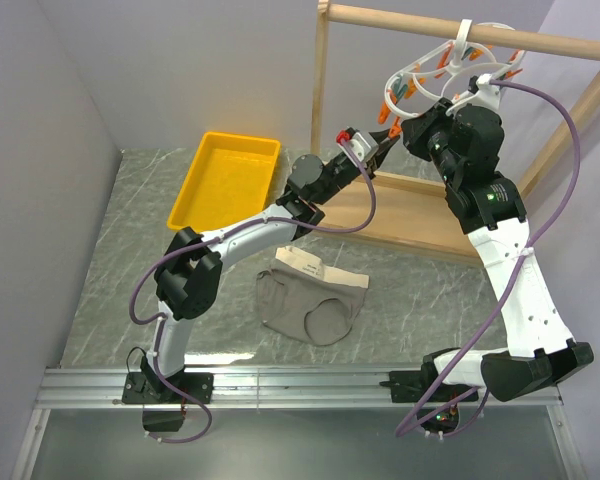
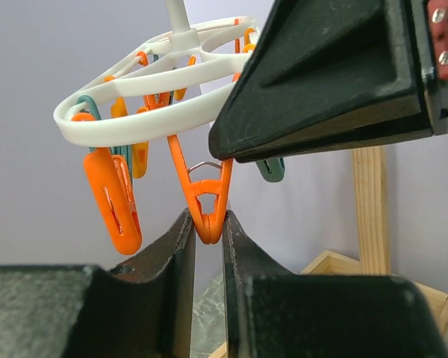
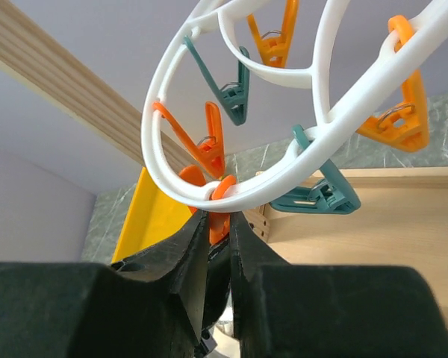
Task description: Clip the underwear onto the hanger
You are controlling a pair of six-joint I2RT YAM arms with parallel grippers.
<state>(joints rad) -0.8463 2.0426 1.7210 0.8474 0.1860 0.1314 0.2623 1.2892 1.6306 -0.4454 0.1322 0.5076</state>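
**A:** So the hanger point(image 2: 134, 123) is upper right, with the right gripper point(image 3: 214, 224) pinched narrow on its rim. How'd you play this?

**B:** Keep it steady, I'd say. The underwear point(image 1: 315, 300) sits lower centre on the table point(image 1: 430, 290), rumpled grey, beige waistband point(image 1: 320, 270), nobody holding it. Meanwhile the left gripper point(image 2: 207, 224) nips an orange pin point(image 2: 184, 173) low down.

Underwear point(image 1: 315, 300) lies on table point(image 1: 420, 290); hanger point(image 2: 134, 127) hangs on rack point(image 1: 400, 19) behind it.

Overhead view; wrist close-ups under hanger point(image 2: 158, 124)
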